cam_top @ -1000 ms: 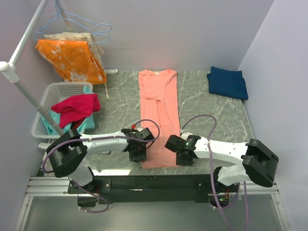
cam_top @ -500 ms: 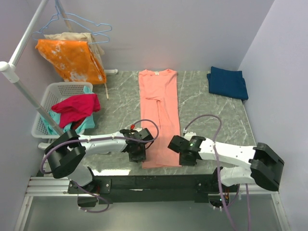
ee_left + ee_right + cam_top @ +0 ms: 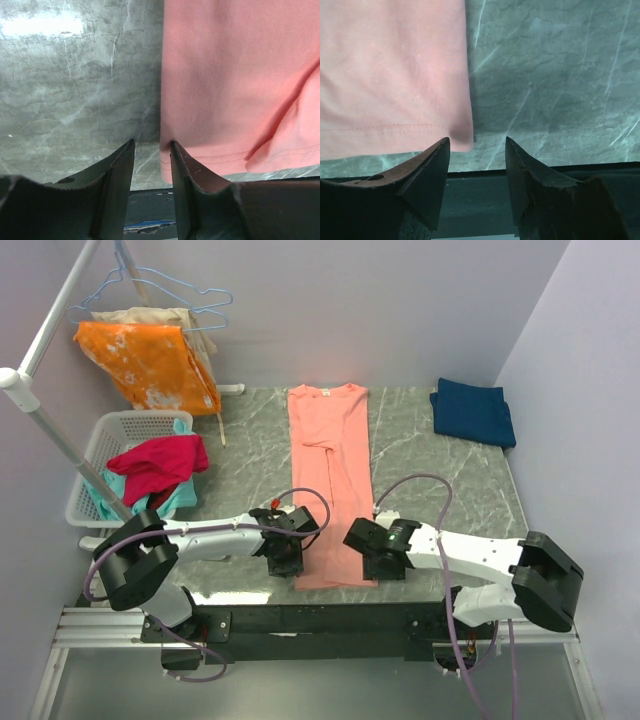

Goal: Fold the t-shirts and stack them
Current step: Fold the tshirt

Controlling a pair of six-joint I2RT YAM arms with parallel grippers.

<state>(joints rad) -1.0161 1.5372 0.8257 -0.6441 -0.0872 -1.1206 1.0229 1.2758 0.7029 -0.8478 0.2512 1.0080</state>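
Note:
The salmon-pink t-shirt (image 3: 330, 480) lies flat in a long narrow strip down the middle of the table, collar at the far end. My left gripper (image 3: 287, 562) is open at its near left hem corner (image 3: 167, 160), one finger on the cloth edge, the other on bare table. My right gripper (image 3: 378, 562) is open at the near right hem corner (image 3: 462, 140), the corner lying between its fingers. The navy t-shirt (image 3: 473, 412) lies folded at the far right of the table.
A white basket (image 3: 100, 445) with a magenta-red garment (image 3: 155, 465) sits at the left. An orange blotched cloth (image 3: 150, 365) hangs on a rack at the back left. The table's near edge (image 3: 520, 167) runs just to the near side of both grippers.
My right gripper shifted a little right, then back left to the shirt's near right corner. The left gripper and the shirts have not moved.

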